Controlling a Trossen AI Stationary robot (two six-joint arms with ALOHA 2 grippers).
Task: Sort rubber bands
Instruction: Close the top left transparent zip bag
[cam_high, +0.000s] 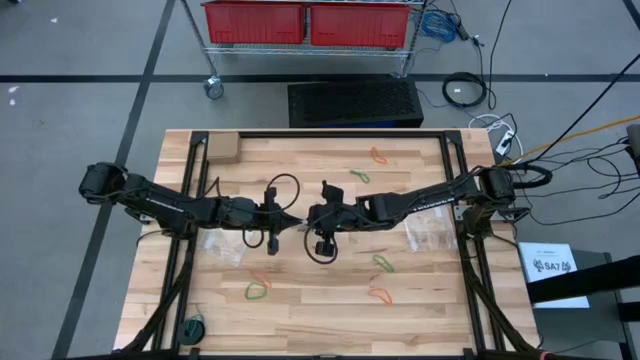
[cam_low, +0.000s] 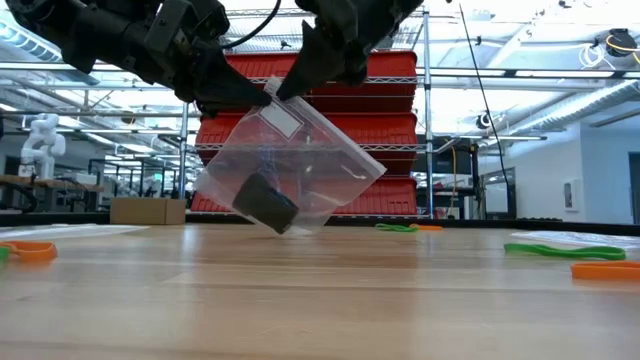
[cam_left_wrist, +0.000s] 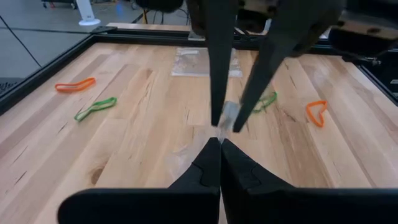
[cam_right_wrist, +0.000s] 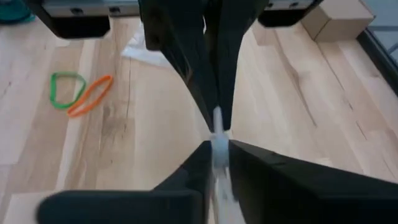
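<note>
A clear zip bag (cam_low: 300, 160) hangs over the table's middle with a dark lump (cam_low: 265, 203) in its lowest corner. My left gripper (cam_high: 296, 222) and my right gripper (cam_high: 311, 217) meet tip to tip above it, each shut on the bag's top edge. Loose rubber bands lie flat on the wood: an orange one (cam_high: 378, 155) and a green one (cam_high: 360, 176) at the far side, a green one (cam_high: 384, 264) and an orange one (cam_high: 378, 295) at the near right, and an orange (cam_high: 262, 281) and green (cam_high: 257, 292) pair at the near left. My left gripper pinches the bag's top edge (cam_low: 262, 98) between its two fingertips (cam_left_wrist: 211, 152), coming from the table's left and slanting slightly down. The bag hangs tilted below. I cannot tell whether its lowest corner (cam_low: 285, 228) touches the table. My right gripper pinches the same top edge right beside the left one, a strip of clear plastic (cam_right_wrist: 217, 127) showing between its fingers (cam_right_wrist: 239, 155). It comes from the table's right, slanting down. The bag hangs below it.
Two more clear bags lie flat, one at the left (cam_high: 222, 247) and one at the right (cam_high: 432, 228). A cardboard box (cam_high: 222, 148) stands at the far left corner, and a teal object (cam_high: 193, 327) sits near the front left edge. Black frame rails (cam_high: 320, 136) border the table.
</note>
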